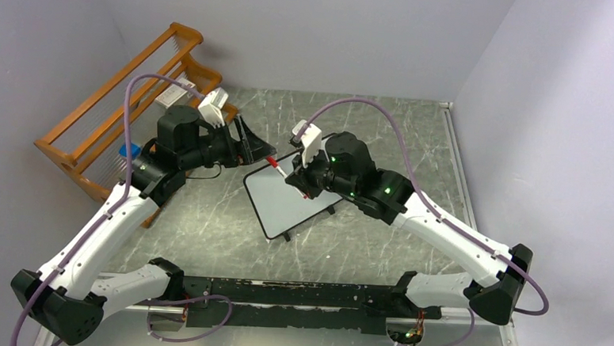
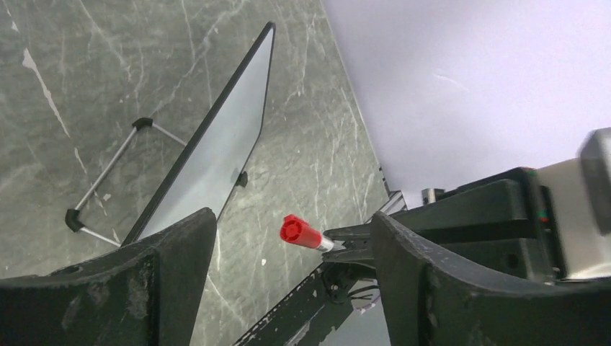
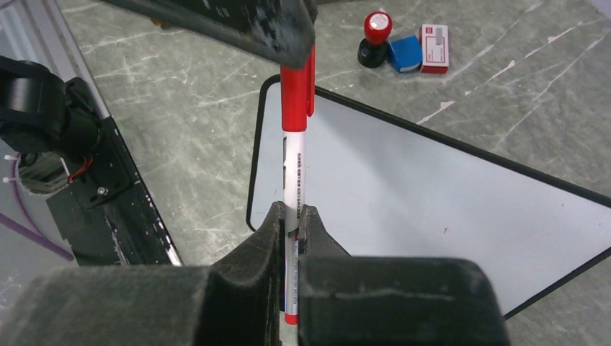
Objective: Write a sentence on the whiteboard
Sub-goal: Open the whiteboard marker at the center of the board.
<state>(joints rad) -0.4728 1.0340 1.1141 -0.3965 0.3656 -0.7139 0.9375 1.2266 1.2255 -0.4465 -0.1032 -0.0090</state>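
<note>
The whiteboard [image 1: 286, 208] lies tilted on its feet at the table's middle. Its face is blank in the left wrist view [image 2: 216, 151] and the right wrist view [image 3: 432, 194]; no red sentence shows on it. My right gripper [image 1: 299, 182] [image 3: 292, 216] is shut on a white marker [image 3: 293, 166] with its red cap [image 3: 295, 97] on, held over the board's far left corner. My left gripper [image 1: 259, 151] [image 2: 292, 223] is open, its jaws wide on either side of the cap [image 2: 301, 233] without touching it.
An orange wooden rack [image 1: 125, 108] stands at the back left. A red-topped stamp [image 3: 375, 36], a blue box [image 3: 405, 52] and a red and white box [image 3: 434, 49] sit on the table beyond the board. A black rail [image 1: 297, 295] runs along the near edge.
</note>
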